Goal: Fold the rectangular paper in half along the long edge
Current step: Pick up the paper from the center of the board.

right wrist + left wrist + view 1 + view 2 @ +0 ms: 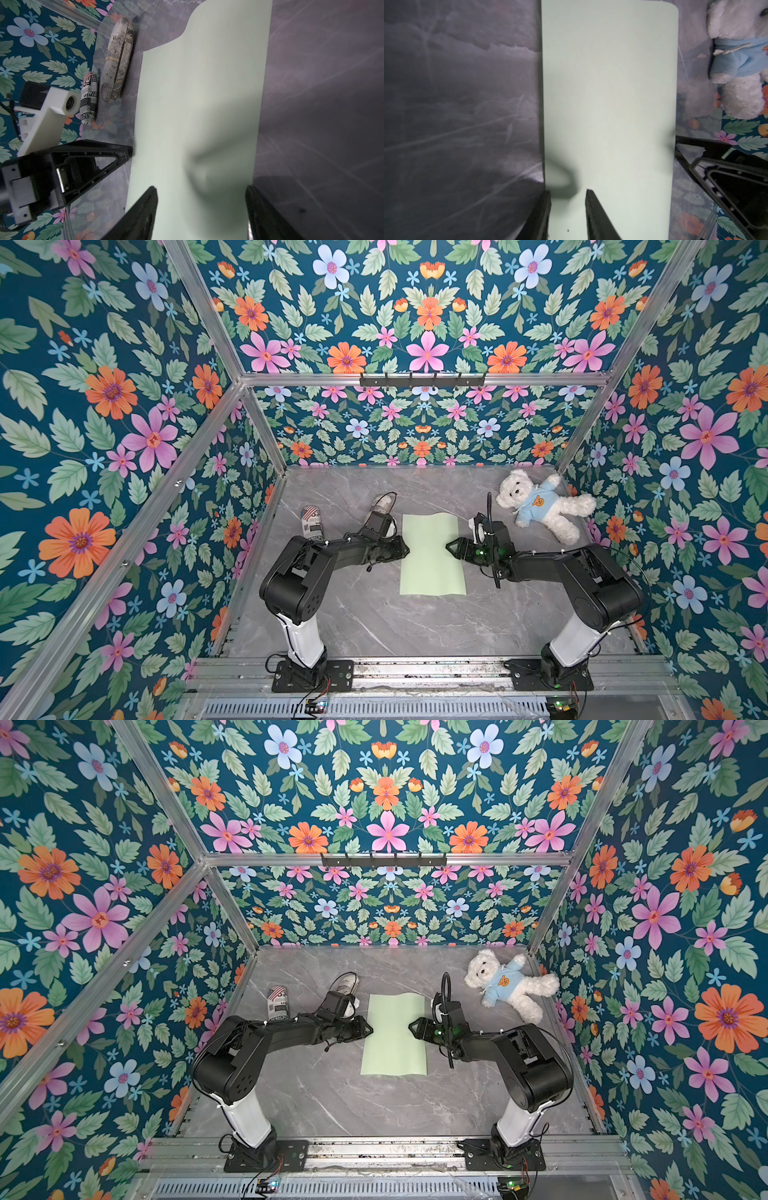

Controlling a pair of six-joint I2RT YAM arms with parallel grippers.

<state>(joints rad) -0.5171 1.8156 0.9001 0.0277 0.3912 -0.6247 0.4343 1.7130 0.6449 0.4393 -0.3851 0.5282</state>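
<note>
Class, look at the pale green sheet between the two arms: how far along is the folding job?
Done: nothing folded; the pale mint-green rectangular paper sheet lies uncreased on the grey marble tabletop, its far edge rippled. In hand: the left gripper, part shut, and right gripper, open, sit at opposite long edges. Still to do: grip, bring one edge over, crease.

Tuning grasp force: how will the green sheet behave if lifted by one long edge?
Likely floppy: the paper is thin and its far edge waves. Probably light, and may slide on the glossy table.
</note>
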